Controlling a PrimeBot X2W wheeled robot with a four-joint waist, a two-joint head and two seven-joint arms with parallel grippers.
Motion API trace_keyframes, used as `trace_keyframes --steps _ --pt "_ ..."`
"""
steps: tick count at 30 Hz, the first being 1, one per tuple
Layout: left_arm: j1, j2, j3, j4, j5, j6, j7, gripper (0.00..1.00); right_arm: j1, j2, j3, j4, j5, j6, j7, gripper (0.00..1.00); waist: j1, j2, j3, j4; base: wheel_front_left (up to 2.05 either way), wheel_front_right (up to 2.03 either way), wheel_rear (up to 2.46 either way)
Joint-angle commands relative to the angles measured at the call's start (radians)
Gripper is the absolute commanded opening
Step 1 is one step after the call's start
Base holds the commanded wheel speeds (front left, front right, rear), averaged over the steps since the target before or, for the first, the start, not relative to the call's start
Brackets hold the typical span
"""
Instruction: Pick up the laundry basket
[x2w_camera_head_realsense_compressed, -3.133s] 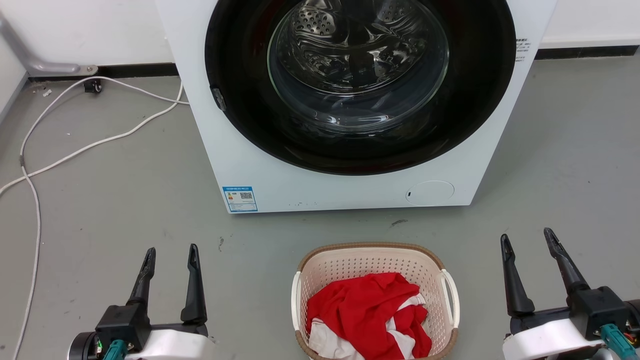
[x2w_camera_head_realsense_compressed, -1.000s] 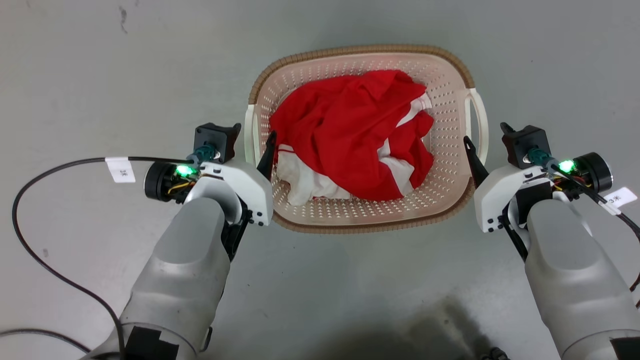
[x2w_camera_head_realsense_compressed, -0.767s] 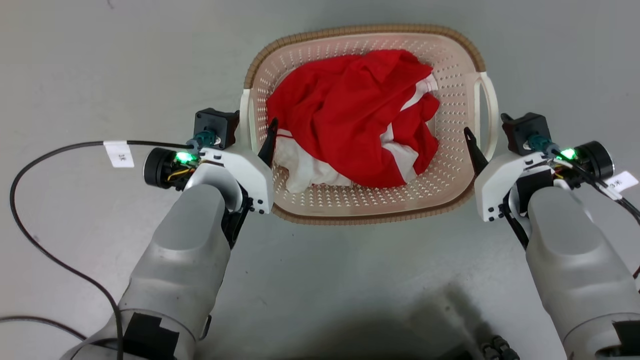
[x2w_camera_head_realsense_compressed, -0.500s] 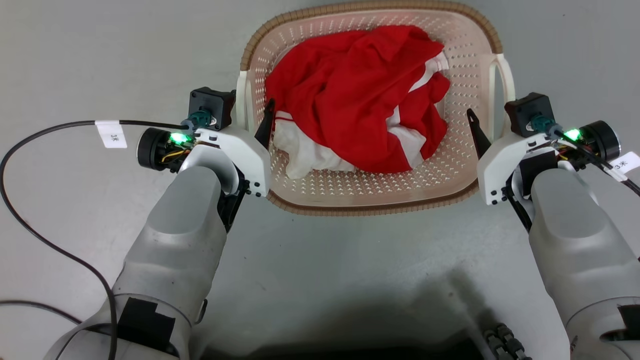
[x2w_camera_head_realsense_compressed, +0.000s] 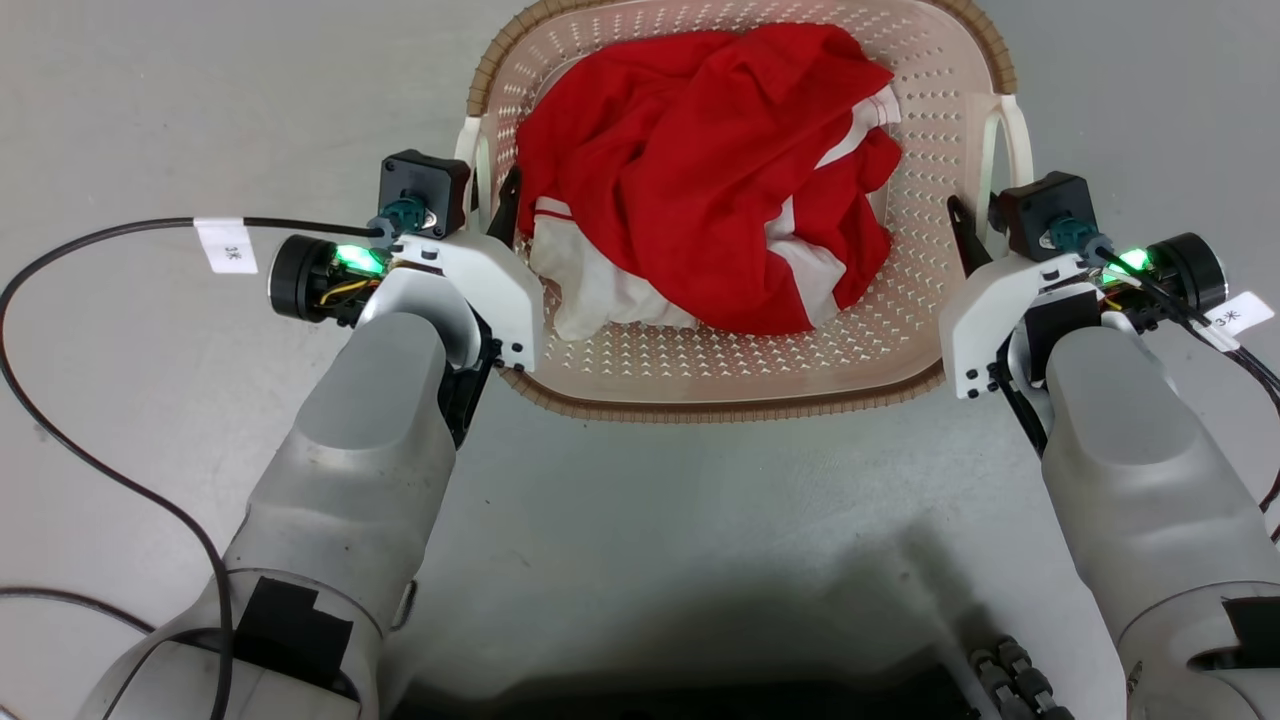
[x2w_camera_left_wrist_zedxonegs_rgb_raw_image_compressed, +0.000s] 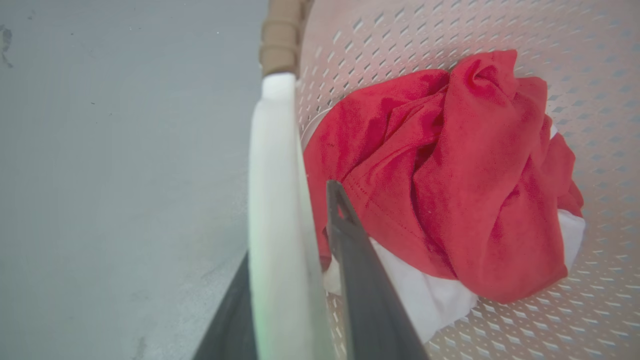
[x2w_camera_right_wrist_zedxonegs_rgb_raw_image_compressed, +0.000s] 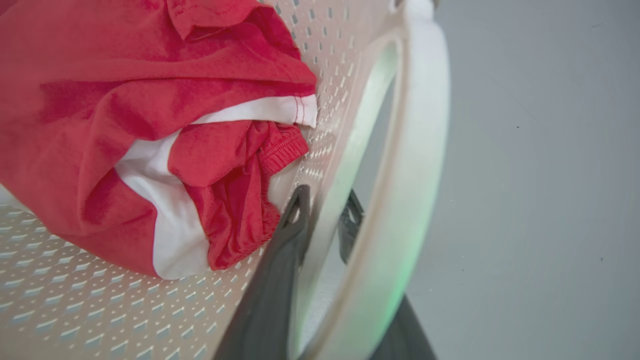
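Observation:
The laundry basket (x2w_camera_head_realsense_compressed: 740, 408), cream and perforated with a brown rim, sits between my two arms with red and white clothes (x2w_camera_head_realsense_compressed: 700, 150) piled inside. My left gripper (x2w_camera_head_realsense_compressed: 490, 205) is shut on the basket's white left handle (x2w_camera_left_wrist_zedxonegs_rgb_raw_image_compressed: 275, 200); one dark finger (x2w_camera_left_wrist_zedxonegs_rgb_raw_image_compressed: 360, 280) lies inside the basket and the other outside. My right gripper (x2w_camera_head_realsense_compressed: 975, 235) is shut at the white right handle (x2w_camera_right_wrist_zedxonegs_rgb_raw_image_compressed: 415, 190). One finger (x2w_camera_right_wrist_zedxonegs_rgb_raw_image_compressed: 280, 260) presses the inner wall and the other shows through the handle's gap. The clothes (x2w_camera_right_wrist_zedxonegs_rgb_raw_image_compressed: 150, 125) lie close to that finger.
Grey floor (x2w_camera_head_realsense_compressed: 150, 120) surrounds the basket. A black cable with a white tag (x2w_camera_head_realsense_compressed: 225, 245) runs off my left wrist across the floor. Another tagged cable (x2w_camera_head_realsense_compressed: 1240, 320) hangs at my right wrist. My dark base (x2w_camera_head_realsense_compressed: 700, 700) fills the bottom edge.
Three seconds ago both grippers stood open beside the basket before a washer. Over the last second they close on the handles while the basket looms larger and higher in the shifting head view.

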Motion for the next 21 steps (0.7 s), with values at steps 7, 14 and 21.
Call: trace_keyframes --steps 7,14,21 --pt "0.040 0.000 -0.027 0.019 -0.011 -0.014 -0.001 0.00 0.009 -0.005 0.025 0.018 -0.022 -0.001 -0.002 0.00 -0.0001 0.0000 -0.073 0.003 0.00 0.00 0.00" --pt "0.109 -0.002 -0.050 0.053 -0.049 -0.014 0.000 0.00 0.044 -0.002 0.049 0.070 -0.020 -0.001 -0.003 0.00 -0.0001 0.0000 -0.203 0.010 0.00 0.00 0.00" --pt "0.182 -0.005 -0.087 0.095 -0.108 -0.014 0.011 0.00 0.100 -0.001 0.106 0.103 0.007 -0.001 0.001 0.00 -0.0001 0.0000 -0.349 0.011 0.00 0.00 0.00"
